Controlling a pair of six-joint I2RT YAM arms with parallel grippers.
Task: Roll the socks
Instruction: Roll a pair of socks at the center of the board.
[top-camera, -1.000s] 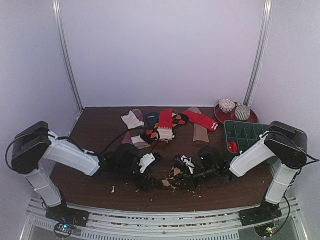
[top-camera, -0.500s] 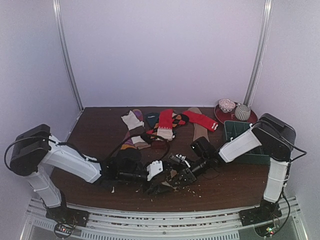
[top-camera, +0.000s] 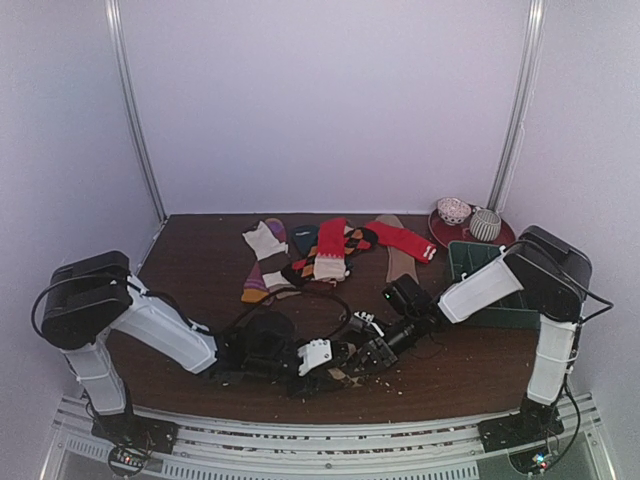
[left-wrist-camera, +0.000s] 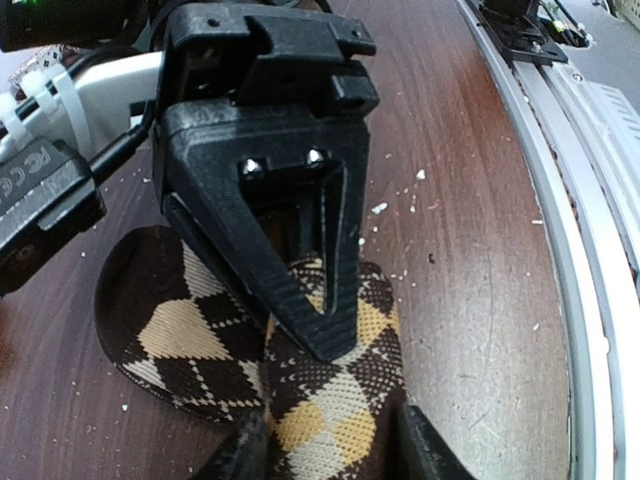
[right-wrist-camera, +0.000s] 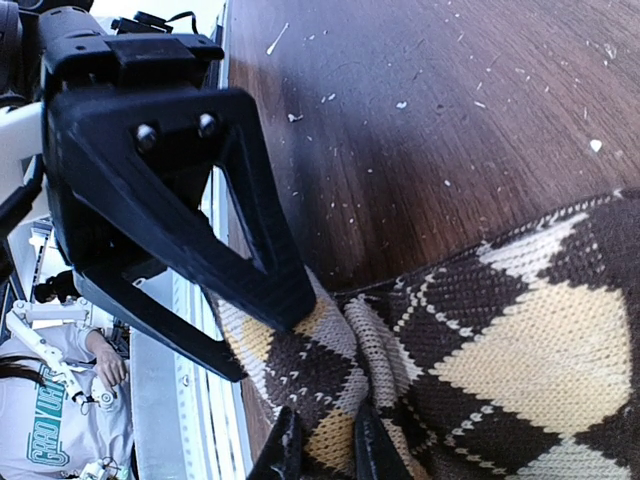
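Note:
The dark brown argyle sock with tan diamonds lies bunched on the table near the front edge, between both grippers. My left gripper holds a folded part of it between its fingers. My right gripper pinches the sock's edge from the other side. The two grippers almost touch in the top view, left and right. A red sock with a striped cuff lies at the back of the table, away from both grippers.
A pile of other socks lies at the back centre, including another red sock with a pale cuff. A green divided tray and a red plate with two sock balls stand at the back right. Lint specks dot the wood.
My left gripper has moved right and toward the front edge, onto the argyle sock. My right arm has pulled its elbow back and up, its gripper staying at the sock.

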